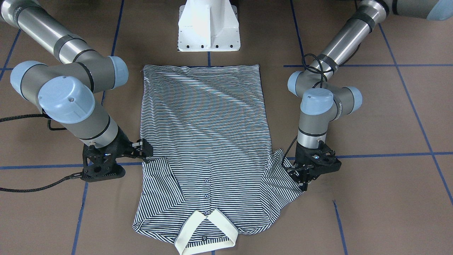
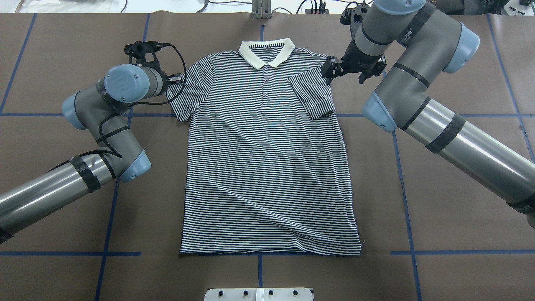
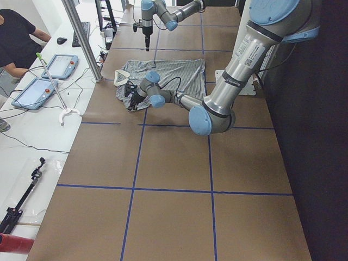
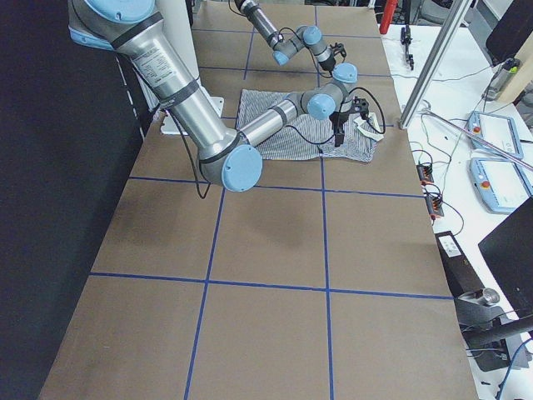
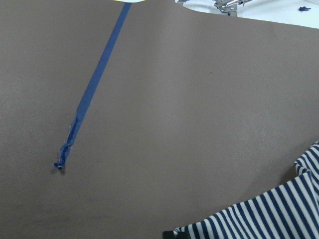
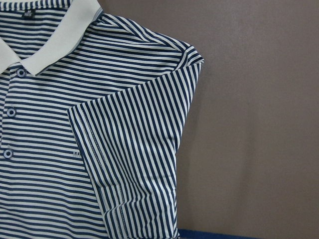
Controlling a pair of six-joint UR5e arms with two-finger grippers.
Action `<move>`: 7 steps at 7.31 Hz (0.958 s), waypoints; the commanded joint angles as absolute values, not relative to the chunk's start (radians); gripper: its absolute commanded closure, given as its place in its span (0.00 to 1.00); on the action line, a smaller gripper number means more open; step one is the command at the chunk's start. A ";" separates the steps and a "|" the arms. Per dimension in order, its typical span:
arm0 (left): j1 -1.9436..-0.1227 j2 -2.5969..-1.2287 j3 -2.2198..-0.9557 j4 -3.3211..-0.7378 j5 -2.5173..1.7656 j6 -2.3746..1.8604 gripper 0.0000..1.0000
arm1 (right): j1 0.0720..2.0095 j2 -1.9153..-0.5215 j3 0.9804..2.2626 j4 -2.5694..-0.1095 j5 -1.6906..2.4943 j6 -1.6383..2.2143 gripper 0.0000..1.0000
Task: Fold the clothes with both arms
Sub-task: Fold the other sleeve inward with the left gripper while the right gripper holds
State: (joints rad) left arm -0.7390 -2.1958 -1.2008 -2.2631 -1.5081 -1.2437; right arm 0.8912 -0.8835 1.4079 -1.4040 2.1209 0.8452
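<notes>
on the brown table | one striped polo shirt flat, long axis running away from robot, collar at far end | two sleeves: right sleeve folded onto chest, left sleeve spread | left gripper nearer, at its outer edge, sleeve just inboard | right gripper beside right shoulder | opening and hold: left closed on the sleeve's edge, right open and empty

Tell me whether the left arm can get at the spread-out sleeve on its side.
Yes: the left hand is already closed on the outer edge of that sleeve, with nothing between them.
</notes>
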 commanded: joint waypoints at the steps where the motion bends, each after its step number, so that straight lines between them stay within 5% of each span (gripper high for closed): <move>1: -0.742 -2.197 -1.382 -2.136 -1.519 -1.246 1.00 | 0.891 -0.885 1.407 -1.404 2.121 0.847 0.00; 4: -0.727 -2.301 -1.427 -2.014 -1.529 -1.348 1.00 | 0.905 -0.894 1.419 -1.394 2.126 0.850 0.00; 7: -0.661 -2.556 -1.078 -2.037 -1.510 -1.527 1.00 | 0.914 -0.923 1.454 -1.394 2.134 0.850 0.00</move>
